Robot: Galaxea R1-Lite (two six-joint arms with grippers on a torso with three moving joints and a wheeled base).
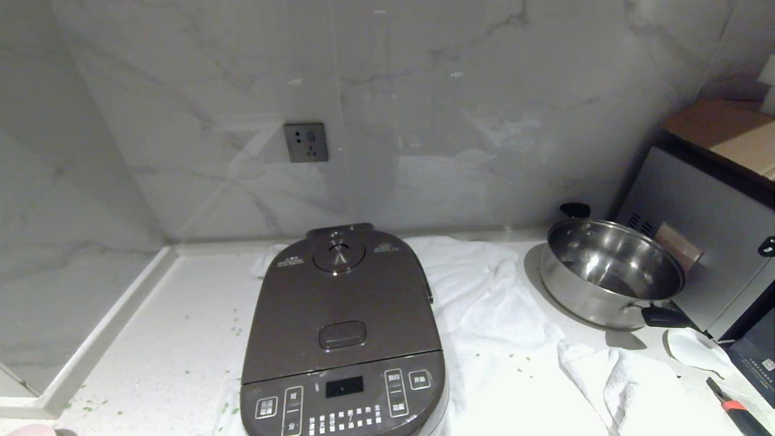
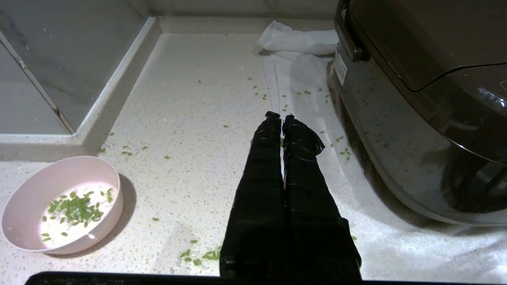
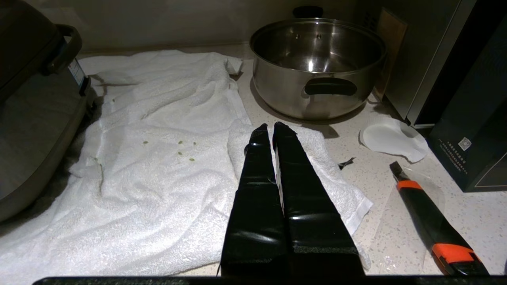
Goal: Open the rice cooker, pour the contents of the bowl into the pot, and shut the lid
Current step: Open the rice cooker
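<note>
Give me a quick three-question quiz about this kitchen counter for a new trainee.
1. True or false: the rice cooker has its lid open.
2. What lies in the pink bowl? A) green grains B) water only C) nothing
3. Fill in: the steel saucepan stands to the cooker's ____ in the head view.

Key: 1 false, the lid is down. 2 A, with more grains scattered on the counter. 3 right, past the white towel.
</note>
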